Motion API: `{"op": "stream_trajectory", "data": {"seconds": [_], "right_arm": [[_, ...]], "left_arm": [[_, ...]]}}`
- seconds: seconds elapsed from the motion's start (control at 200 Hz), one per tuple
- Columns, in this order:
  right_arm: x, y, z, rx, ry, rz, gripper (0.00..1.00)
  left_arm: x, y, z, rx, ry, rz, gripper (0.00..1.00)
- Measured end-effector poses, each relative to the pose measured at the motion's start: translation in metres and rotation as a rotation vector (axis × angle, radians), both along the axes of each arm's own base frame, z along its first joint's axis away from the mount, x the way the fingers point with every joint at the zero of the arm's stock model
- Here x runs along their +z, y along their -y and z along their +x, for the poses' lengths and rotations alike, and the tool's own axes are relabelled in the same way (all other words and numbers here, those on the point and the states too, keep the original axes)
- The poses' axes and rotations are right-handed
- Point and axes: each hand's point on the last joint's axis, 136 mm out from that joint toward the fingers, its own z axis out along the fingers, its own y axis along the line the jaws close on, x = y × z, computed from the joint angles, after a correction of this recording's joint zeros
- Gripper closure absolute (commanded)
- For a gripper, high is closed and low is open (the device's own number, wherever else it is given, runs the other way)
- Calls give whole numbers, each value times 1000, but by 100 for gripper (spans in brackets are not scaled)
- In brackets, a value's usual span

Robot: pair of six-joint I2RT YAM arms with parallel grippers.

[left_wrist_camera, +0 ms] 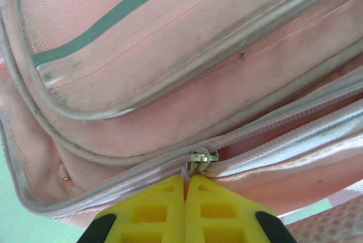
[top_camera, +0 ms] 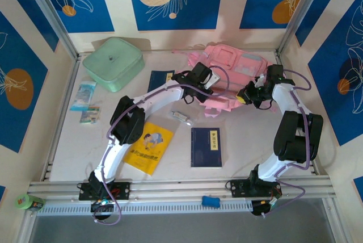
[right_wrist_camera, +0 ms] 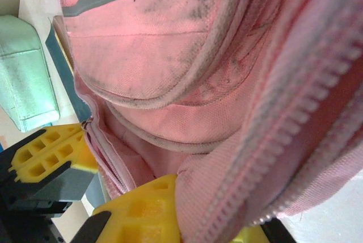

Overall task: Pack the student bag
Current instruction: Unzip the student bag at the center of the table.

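Lying left of the student bag (well apart) is a mint case.

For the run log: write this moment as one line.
left gripper: shut on zipper pull | right gripper: shut on student bag edge | zip: partly open

White arm links, blk joints, purple cables, yellow grid-pattern fingertips, blk base mounts

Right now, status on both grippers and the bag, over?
Left gripper shut on zip pull, zip partly open. Right gripper clamped on bag fabric. Books unpacked on table, nothing blocking.
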Motion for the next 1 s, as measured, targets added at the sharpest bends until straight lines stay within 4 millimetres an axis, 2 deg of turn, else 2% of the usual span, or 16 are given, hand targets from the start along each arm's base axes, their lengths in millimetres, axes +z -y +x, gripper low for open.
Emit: {"op": "stream_trajectory", "data": {"seconds": [0.13,0.21,0.375,0.48,0.565,0.69,0.8,0.915,1.0], "right_arm": [[2,7,4,-24,-5,-2,77],[5,12,7,-33,2,-16,66],[18,4,1,2,57,-59,54],[34,-14,-11,63,145,-82,53],[39,-33,-10,143,208,-97,55],[22,-76,0,332,274,-127,55],[11,-102,7,455,350,-157,54],[7,-98,20,462,370,-176,55],[5,-86,30,416,351,-189,54]], "left_arm": [[-1,2,-3,-5,-14,-14,100],[-4,-5,-1,20,-31,-11,100],[-8,-18,8,87,-63,-21,100],[-6,-19,9,104,-68,-31,100],[-3,-19,8,105,-65,-37,100],[6,-20,7,106,-52,-50,100],[15,-21,7,109,-40,-65,100],[15,-23,6,108,-38,-69,100],[8,-25,2,95,-67,-68,82]]}}
